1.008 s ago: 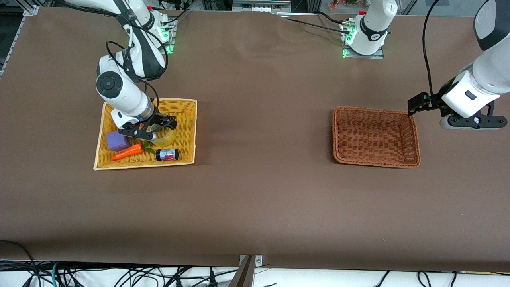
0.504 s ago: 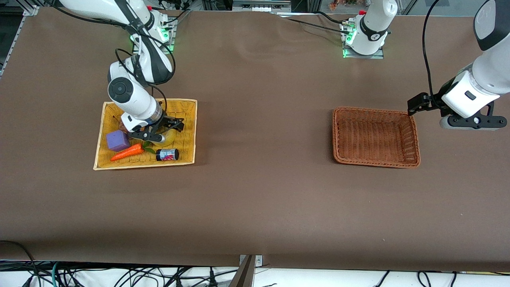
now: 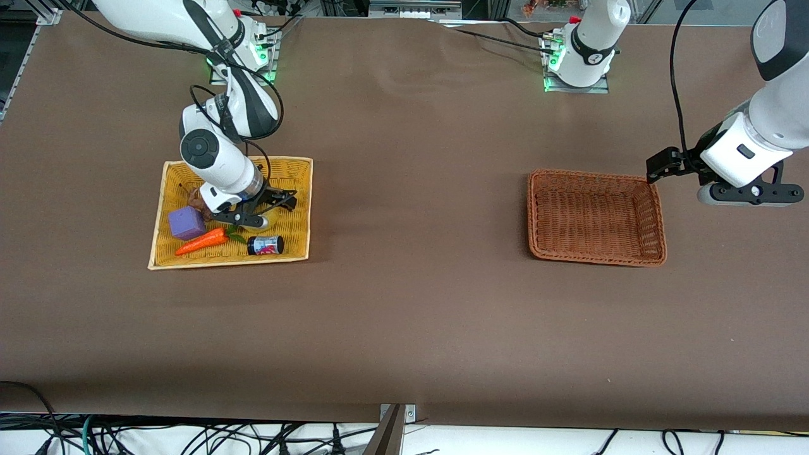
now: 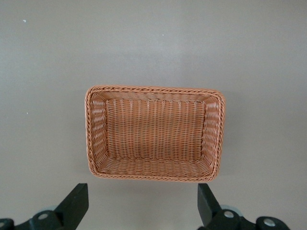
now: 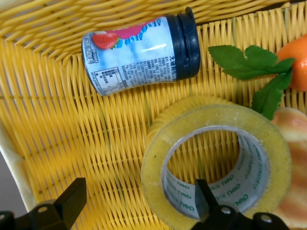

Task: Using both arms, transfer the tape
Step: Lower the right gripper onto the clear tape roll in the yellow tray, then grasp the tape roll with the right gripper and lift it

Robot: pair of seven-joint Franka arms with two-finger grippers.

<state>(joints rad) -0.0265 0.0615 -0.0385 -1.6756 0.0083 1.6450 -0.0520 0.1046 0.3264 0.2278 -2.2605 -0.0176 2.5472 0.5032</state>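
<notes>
Tape [image 5: 216,165] lies flat in yellow basket [image 3: 294,189] at right arm's end of table, beside small bottle [image 5: 139,50], carrot toy [image 3: 202,241] & purple block [image 3: 186,223]. Not lifted yet. R gripper [image 3: 262,212] low over it, jaws wide, one finger [image 5: 204,199] looks inside the core, nothing gripped. L gripper [image 3: 749,189] waits up high just off brown basket [image 3: 657,218], jaws wide, empty. Judged: task barely begun; grasp, lift, handover to L arm, prob. drop in brown basket all left.
</notes>
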